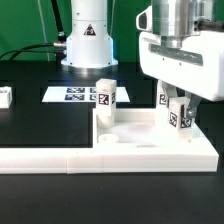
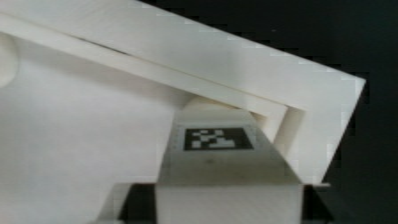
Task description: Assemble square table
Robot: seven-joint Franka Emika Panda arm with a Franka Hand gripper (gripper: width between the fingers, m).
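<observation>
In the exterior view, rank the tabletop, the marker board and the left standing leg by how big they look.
Largest: the tabletop.
Then the marker board and the standing leg, about alike; the board lies flat, farther back, so unranked.

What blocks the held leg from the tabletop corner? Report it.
Nothing visible does. The gripper is shut on the leg right at the tabletop; two other legs stand aside, one toward the exterior view's left and one behind the gripper.

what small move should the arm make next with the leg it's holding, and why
Probably ease the leg straight down onto the tabletop and begin fixing it there. The gripper is shut on it, holding it upright near the tabletop's corner on the exterior view's right, and the wrist view shows it tucked close into that corner. Whether its foot touches the surface cannot be told.
</observation>
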